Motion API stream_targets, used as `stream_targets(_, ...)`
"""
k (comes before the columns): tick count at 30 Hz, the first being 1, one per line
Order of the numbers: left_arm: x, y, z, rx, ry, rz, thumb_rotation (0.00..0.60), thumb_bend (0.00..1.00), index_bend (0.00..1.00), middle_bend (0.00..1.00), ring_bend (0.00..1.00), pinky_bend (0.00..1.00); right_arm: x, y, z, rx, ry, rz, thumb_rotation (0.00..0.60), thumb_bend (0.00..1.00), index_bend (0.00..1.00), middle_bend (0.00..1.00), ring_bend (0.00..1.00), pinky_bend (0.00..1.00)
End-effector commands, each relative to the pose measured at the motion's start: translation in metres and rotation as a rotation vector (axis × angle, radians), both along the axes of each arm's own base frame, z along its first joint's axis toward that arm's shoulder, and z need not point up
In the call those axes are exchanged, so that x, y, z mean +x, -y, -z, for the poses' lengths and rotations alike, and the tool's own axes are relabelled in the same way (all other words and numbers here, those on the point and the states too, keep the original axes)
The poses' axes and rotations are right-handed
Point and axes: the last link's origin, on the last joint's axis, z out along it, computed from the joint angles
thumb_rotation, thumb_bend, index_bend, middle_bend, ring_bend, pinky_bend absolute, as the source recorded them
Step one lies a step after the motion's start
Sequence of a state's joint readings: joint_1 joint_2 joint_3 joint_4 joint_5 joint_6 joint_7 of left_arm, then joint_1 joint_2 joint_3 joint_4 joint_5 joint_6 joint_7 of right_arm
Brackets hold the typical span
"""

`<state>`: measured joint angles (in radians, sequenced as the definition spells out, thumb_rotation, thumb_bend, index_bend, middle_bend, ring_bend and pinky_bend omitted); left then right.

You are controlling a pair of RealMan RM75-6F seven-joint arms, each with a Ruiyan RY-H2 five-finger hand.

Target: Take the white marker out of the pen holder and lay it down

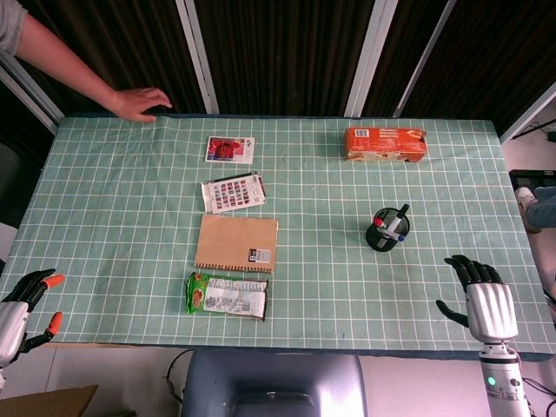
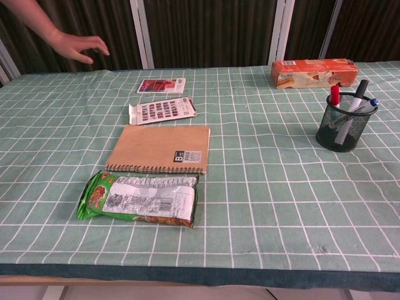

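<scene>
A black mesh pen holder (image 1: 386, 232) (image 2: 344, 127) stands on the right part of the table. A white marker (image 1: 393, 228) (image 2: 354, 101) with a dark cap leans in it beside a red-capped pen (image 2: 335, 95) and a blue-capped one (image 2: 372, 102). My right hand (image 1: 476, 289) hovers at the table's near right edge, fingers spread, holding nothing, a short way to the near right of the holder. My left hand (image 1: 26, 308), with orange fingertips, hangs off the near left corner, fingers apart and empty. Neither hand shows in the chest view.
An orange box (image 1: 386, 143) lies behind the holder. A brown notebook (image 1: 237, 244), a green snack bag (image 1: 228, 295), a sticker sheet (image 1: 233, 192) and a small card (image 1: 230, 149) lie left of centre. A person's hand (image 1: 136, 102) hovers at the far left edge.
</scene>
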<state>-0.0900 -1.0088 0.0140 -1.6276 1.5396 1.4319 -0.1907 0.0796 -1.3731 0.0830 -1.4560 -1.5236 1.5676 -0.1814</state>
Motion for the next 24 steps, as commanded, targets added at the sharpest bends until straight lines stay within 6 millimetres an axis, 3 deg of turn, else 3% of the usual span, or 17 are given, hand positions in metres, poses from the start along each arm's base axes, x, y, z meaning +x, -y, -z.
stream_targets(1,0.000,0.000,0.000,0.000,0.000,0.000,0.600,0.44,0.22,0.12,0.10,0.36,0.000,0.000,0.000,0.000,0.000,0.000,0.600,0.27,0.38,0.36,0.33,0.41)
stream_targets(10,0.000,0.001,0.000,0.003,-0.001,0.004,0.600,0.44,0.22,0.12,0.10,0.36,0.001,0.003,0.000,-0.008,0.002,-0.013,0.600,0.27,0.38,0.36,0.33,0.41)
stream_targets(17,0.000,0.000,-0.001,0.006,0.000,-0.004,0.600,0.44,0.22,0.12,0.10,0.36,0.010,0.022,-0.002,-0.033,-0.037,-0.047,0.600,0.27,0.38,0.36,0.36,0.42)
stream_targets(20,0.000,0.000,0.000,0.002,-0.002,0.003,0.600,0.44,0.22,0.12,0.10,0.36,0.017,0.036,-0.001,-0.043,-0.074,-0.074,0.600,0.27,0.39,0.40,0.48,0.51)
stream_targets(24,0.001,0.000,0.001,-0.005,-0.006,0.003,0.600,0.44,0.22,0.12,0.10,0.36,0.026,0.054,-0.001,-0.056,-0.138,-0.104,0.600,0.27,0.45,0.61,0.75,0.74)
